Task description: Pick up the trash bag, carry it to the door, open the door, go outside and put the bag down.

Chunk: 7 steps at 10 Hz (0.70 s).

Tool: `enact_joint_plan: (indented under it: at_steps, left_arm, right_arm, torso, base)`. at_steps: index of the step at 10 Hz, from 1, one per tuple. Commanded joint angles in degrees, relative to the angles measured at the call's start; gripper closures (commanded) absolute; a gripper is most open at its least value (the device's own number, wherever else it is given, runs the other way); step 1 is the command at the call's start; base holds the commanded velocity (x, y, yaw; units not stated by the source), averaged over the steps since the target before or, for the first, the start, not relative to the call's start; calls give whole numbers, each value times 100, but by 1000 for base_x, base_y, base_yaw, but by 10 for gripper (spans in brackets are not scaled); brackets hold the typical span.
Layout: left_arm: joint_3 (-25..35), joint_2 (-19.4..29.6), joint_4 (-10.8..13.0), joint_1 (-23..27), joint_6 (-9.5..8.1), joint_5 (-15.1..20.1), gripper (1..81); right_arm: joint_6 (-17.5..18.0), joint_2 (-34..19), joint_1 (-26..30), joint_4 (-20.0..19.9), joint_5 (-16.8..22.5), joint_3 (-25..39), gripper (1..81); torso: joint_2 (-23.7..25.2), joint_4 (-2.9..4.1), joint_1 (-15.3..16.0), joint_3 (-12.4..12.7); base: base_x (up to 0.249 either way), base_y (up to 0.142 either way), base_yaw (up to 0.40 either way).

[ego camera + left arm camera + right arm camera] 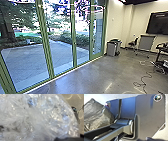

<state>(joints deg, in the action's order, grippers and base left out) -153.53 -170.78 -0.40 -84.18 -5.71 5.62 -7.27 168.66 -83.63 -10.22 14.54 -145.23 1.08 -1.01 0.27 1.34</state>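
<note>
Trash bag bulges close by my left arm, the nearer one I judge, with the glass wall on the left; whether the left pincer is clamped I cannot tell.

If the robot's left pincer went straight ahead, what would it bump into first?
Probably the bag: its crinkly see-through plastic looks very close, though I can't tell whether they're touching.
</note>
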Motion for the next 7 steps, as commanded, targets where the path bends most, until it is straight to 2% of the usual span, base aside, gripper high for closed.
enact_joint_plan:
  at_steps: [1,2,7]
  left_arm:
    - [-2,43,23,371,43,326,811]
    - [-2,43,23,371,43,326,811]
    - [-2,35,23,380,43,326,811]
  right_arm:
    - [-21,-14,386,2,383,48,10]
    - [-21,-5,386,2,383,48,10]
    - [-21,4,377,11,383,48,10]
  torso:
    - [0,0,0,0]
    - [0,0,0,0]
    - [-2,0,2,0]
  base:
    - [136,0,0]
    - [136,0,0]
    - [142,-67,0]
